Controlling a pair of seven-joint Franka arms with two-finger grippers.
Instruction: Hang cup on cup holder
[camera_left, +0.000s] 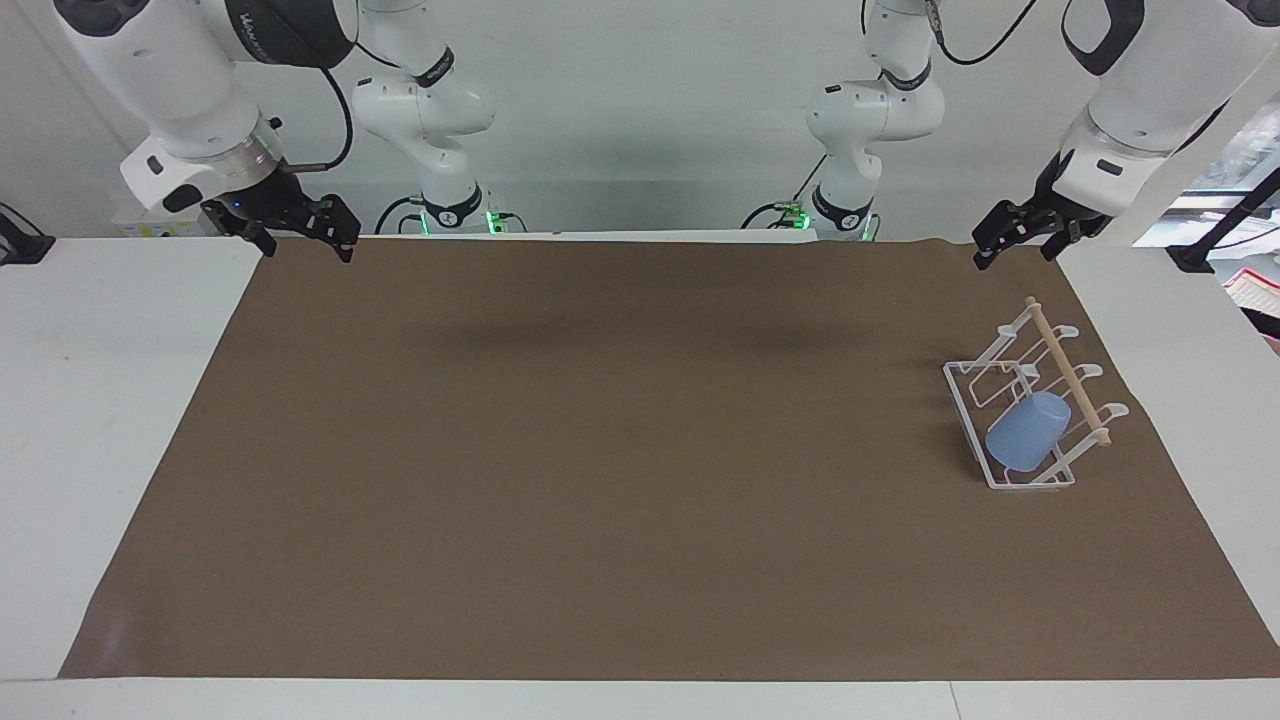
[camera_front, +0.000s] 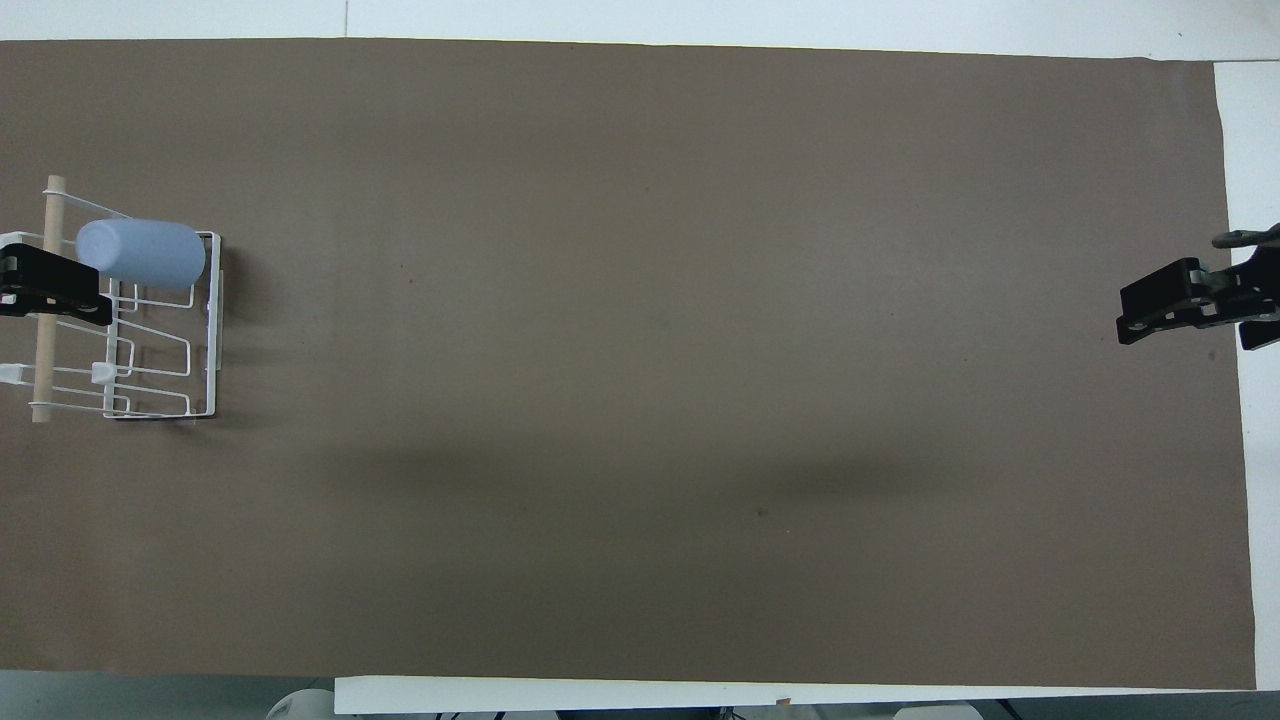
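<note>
**Brown mat, cup on the rack, both arms drawn up**

Brown paper mat (camera_left: 640, 460) covers most of the white table (camera_left: 100, 400); nothing lies on it but the rack and its load.

Cup holder (camera_left: 1035, 405): white wire rack with a wooden dowel along the top, standing near the left arm's end of the mat. Base flat on the paper, prongs slanted.

Cup (camera_left: 1027, 430): light blue, tilted, slipped over a prong at the end of the rack farther from the robots. Touching the wire; no gripper on it.

Left gripper (camera_left: 1012, 243): up in the air over the rack, well above it. Fingers spread, nothing between them.

Right gripper (camera_left: 300, 230): over the middle of the mat's edge at the right arm's end, waiting. Fingers apart, empty.

Step in hand, as I judge it: hanging looks done, the arms stand clear. The next move would call for little: check that the cup sits firm on its prong.

Views compared: the facing view shows the left gripper raised and clear of the rack. From overhead, that gripper (camera_front: 55, 288) overlaps the dowel and reads as contact, which it is not. The overhead view does show the cup (camera_front: 140, 254) lying across the wire toward the base rail, and the prong spacing.
</note>
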